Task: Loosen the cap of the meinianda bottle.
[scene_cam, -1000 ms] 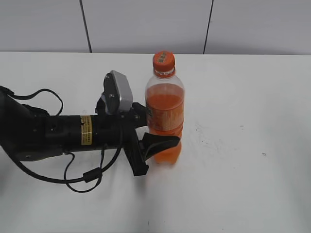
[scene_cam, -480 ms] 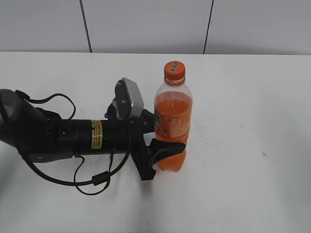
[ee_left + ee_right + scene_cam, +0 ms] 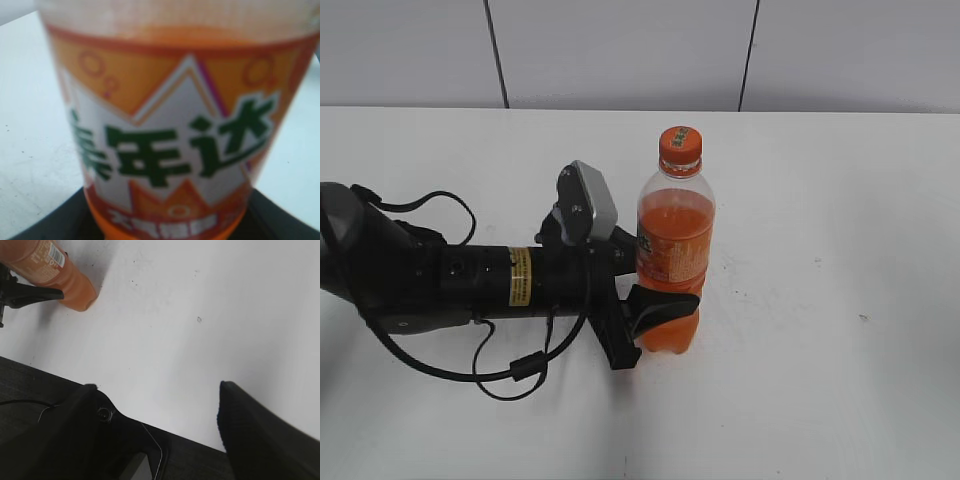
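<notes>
- The bottle (image 3: 670,255) stands upright on the white table (image 3: 820,300), and we see it caught between the fingers of the left pincer (image 3: 655,285), which comes in from the side with its arm lying low over the table.
- We see the pincer closed around the lower half of the bottle, at the bottom edge of the label band and the ribbed part under it; one dark finger (image 3: 660,305) wraps across the near side, the other is mostly hidden behind the bottle.
- The cap (image 3: 680,144) sits on the neck well above the pincer, and nothing touches it.
- From the left wrist camera we get the label (image 3: 175,145) filling the view, just in front of the pincer, with green characters on a white and orange band; dark finger parts (image 3: 45,225) show at the bottom corners on either side of the bottle.
- The right pincer (image 3: 155,405) hangs above bare table, well away from the bottle, which lies far off at the upper left of its view (image 3: 50,270).
- We see its two dark fingers (image 3: 260,435) spread wide apart, with nothing between them.
</notes>
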{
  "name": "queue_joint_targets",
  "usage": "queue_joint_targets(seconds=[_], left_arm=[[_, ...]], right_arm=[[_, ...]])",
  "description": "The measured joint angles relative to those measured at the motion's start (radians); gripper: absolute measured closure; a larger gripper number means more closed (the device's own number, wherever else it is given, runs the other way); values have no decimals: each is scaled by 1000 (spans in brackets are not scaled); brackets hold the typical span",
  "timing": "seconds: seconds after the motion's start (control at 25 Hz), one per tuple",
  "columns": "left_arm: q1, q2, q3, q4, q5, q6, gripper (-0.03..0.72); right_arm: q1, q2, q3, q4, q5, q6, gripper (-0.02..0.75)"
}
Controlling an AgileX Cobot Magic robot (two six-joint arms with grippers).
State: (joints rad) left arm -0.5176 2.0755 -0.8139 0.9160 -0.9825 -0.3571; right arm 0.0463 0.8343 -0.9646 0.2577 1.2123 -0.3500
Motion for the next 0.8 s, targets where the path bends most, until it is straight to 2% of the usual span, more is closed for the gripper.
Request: queue_joint_targets(seconds=[0.6, 0.68, 0.8], left_arm=[[0, 0, 0, -4, 2, -10, 295], [0, 0, 0, -4, 2, -10, 295], [0, 0, 0, -4, 2, -10, 295]], right_arm=[[1, 300, -227, 84, 4, -8, 183], [18, 324, -257, 87, 5, -9, 183], [87, 364, -317, 83, 5, -9, 196]])
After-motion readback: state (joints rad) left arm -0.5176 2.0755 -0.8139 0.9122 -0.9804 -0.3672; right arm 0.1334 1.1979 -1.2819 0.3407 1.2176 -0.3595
